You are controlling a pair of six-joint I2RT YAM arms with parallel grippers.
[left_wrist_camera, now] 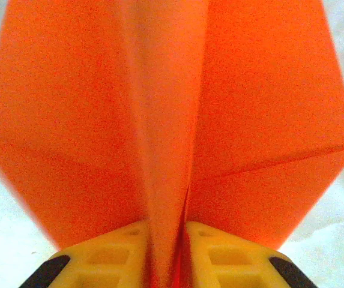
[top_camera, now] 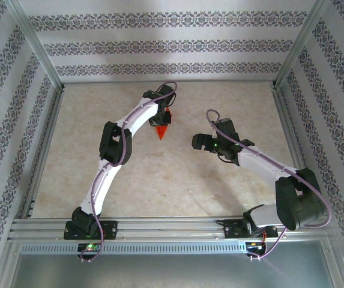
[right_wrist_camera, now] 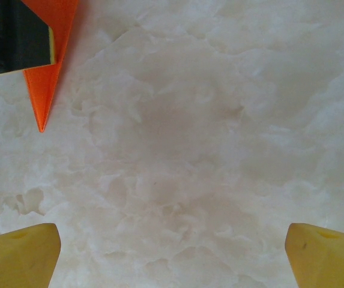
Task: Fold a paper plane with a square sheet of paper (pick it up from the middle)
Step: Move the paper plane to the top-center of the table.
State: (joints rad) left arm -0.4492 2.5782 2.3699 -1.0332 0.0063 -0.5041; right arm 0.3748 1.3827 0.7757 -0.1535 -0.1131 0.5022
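We see the paper plane (top_camera: pixel 163 128), a narrow orange-red dart with a sharp centre crease and smooth layered wings, over the table's (top_camera: pixel 159 186) far half, its nose toward the near edge. Our left gripper (left_wrist_camera: pixel 167 258) is opening around its centre fold, the ribbed yellow pads (left_wrist_camera: pixel 108 255) on either side of it. Our right gripper (right_wrist_camera: pixel 172 258) stands wide apart, empty, above the pale marbled surface.

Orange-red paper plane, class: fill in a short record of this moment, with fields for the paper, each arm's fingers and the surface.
paper: small pointed dart of bright orange-red paper, centre crease, tip toward the arm bases
left fingers: yellow, slightly open and opening around the dart's centre fold
right fingers: yellow, wide apart, holding nothing, off to the dart's side
surface: pale marbled table
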